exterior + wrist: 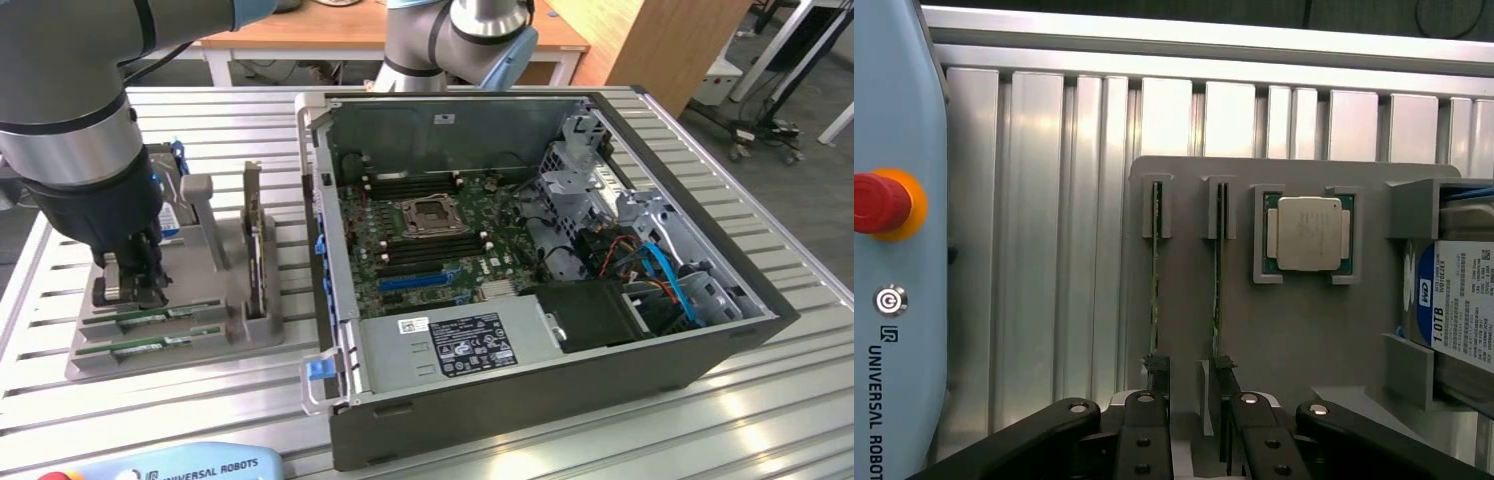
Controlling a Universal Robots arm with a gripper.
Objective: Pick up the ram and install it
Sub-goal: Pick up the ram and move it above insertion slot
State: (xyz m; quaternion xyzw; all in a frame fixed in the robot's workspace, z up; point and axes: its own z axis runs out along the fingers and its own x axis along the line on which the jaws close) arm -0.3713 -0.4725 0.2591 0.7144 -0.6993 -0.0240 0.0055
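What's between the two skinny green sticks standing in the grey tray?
Nothing, just bare grey tray between one ram and the other ram. The wrist view shows it.

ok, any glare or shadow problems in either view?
Wrist view: hard glare on the ribbed aluminium table washes out its slats; the square silver processor chip is evenly lit. Exterior view: glare on the slats at that view's lower right, and the open dark computer case is shadowed inside.

A robotics lab: slatted aluminium bench, robot arm, opened computer case.
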